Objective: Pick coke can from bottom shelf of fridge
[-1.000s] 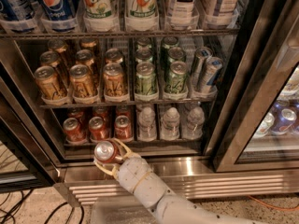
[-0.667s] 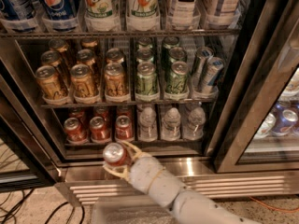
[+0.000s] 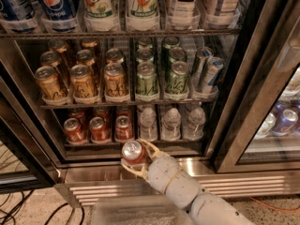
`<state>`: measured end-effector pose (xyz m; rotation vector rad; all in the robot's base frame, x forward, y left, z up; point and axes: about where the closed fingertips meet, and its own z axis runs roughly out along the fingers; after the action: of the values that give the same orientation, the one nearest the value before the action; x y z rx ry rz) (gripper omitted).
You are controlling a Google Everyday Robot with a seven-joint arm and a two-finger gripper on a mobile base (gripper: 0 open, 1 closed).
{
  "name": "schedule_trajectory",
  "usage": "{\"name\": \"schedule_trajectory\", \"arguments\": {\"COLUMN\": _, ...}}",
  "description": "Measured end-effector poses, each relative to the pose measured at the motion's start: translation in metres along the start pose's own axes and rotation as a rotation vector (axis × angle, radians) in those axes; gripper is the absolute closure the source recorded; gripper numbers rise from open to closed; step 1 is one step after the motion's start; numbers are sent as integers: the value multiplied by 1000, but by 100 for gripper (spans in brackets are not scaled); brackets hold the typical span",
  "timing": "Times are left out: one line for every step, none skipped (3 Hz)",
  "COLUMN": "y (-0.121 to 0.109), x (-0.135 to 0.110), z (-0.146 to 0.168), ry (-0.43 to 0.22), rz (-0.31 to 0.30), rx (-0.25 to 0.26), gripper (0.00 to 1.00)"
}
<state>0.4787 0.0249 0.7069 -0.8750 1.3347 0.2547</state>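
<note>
My gripper (image 3: 136,157) is shut on a red coke can (image 3: 133,152) with a silver top, holding it in front of the fridge's (image 3: 234,125) steel sill, just outside the bottom shelf (image 3: 154,146). The pale arm reaches up from the lower right. On the bottom shelf, three more red coke cans (image 3: 99,128) stand in a row at the left, with others behind them. Small clear bottles (image 3: 171,123) fill the right half of that shelf.
Gold-orange cans (image 3: 83,81) and green cans (image 3: 147,78) stand on the wire shelf above. Large soda cans (image 3: 140,3) line the top shelf. An adjoining glass-fronted unit (image 3: 281,121) is at right. Black cables (image 3: 18,210) lie on the floor at left.
The gripper with the coke can has moved right along the steel sill.
</note>
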Motion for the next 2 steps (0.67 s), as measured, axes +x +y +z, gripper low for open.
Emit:
{"name": "schedule_trajectory", "arguments": {"y": -28, "x": 9, "z": -16, "ry": 20, "rz": 3, "rx": 84, "gripper": 100}}
{"name": "schedule_trajectory", "arguments": {"y": -46, "x": 7, "z": -28, "ry": -2, "rz": -10, "rx": 106, "gripper": 100}}
